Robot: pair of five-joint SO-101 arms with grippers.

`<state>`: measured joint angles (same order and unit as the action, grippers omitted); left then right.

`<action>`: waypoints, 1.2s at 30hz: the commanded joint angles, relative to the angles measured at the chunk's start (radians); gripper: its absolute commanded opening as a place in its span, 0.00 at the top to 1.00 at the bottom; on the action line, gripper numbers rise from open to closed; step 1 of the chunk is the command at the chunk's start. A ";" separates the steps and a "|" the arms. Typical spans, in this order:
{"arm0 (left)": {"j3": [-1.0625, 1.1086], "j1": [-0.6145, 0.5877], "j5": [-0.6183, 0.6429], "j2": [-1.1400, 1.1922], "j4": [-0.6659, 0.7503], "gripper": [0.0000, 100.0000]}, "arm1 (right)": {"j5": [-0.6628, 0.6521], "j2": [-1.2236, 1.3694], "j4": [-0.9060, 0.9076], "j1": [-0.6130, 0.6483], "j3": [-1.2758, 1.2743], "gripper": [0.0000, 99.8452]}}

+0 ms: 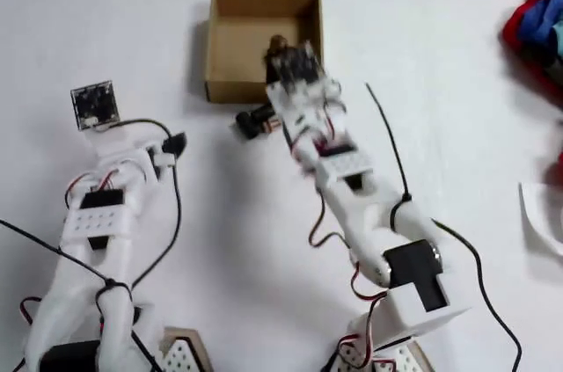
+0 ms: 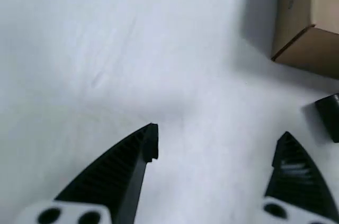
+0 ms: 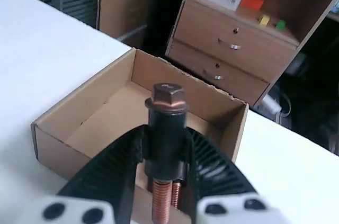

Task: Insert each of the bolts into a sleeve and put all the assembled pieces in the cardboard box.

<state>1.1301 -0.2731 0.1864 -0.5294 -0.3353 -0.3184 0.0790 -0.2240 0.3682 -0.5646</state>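
The white table [image 1: 237, 258] is crossed by two arms in the high view. The right arm [image 1: 352, 187] is stretched from the lower right of the frame to the upper centre, where the cardboard box [image 1: 237, 91] is placed. The left arm [image 1: 97, 222] is kept in the lower left, well apart from the box. A black sleeve with a copper thread is seen inside the box by the near wall, so one assembled piece can already be counted as delivered.

The right gripper [image 1: 292, 60] is held over the lower right corner of the box in the high view. It is clamped around a black sleeve [image 3: 165, 150], through which a copper bolt [image 3: 168, 99] is passed, with the head up and the thread showing below. This piece is judged to be assembled. It is held above the near wall of the box and is not yet released inside.

The left gripper [image 2: 218, 134] is spread wide over bare table, and nothing is held between its fingers.

A small black piece [image 1: 253, 121] is left lying on the table just below the box's lower edge in the high view, beside the right arm. Whether a bolt is already seated in it cannot be told. The drop of the held piece is judged to be the step in hand. The black piece is left to be dealt with afterwards.
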 commanded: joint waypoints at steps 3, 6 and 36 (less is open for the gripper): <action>-0.001 -0.009 0.003 -0.008 0.020 0.65 | 0.175 -0.088 0.398 -0.019 0.288 0.98; -0.001 -0.009 0.003 -0.008 0.020 0.65 | 0.402 -0.081 0.433 -0.028 0.285 0.98; -0.002 -0.008 0.003 -0.008 0.020 0.65 | 0.384 1.190 1.231 0.010 2.217 0.98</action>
<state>1.1301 -0.2746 0.1864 -0.5294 -0.3322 0.0744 1.2206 1.0434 0.3775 1.5098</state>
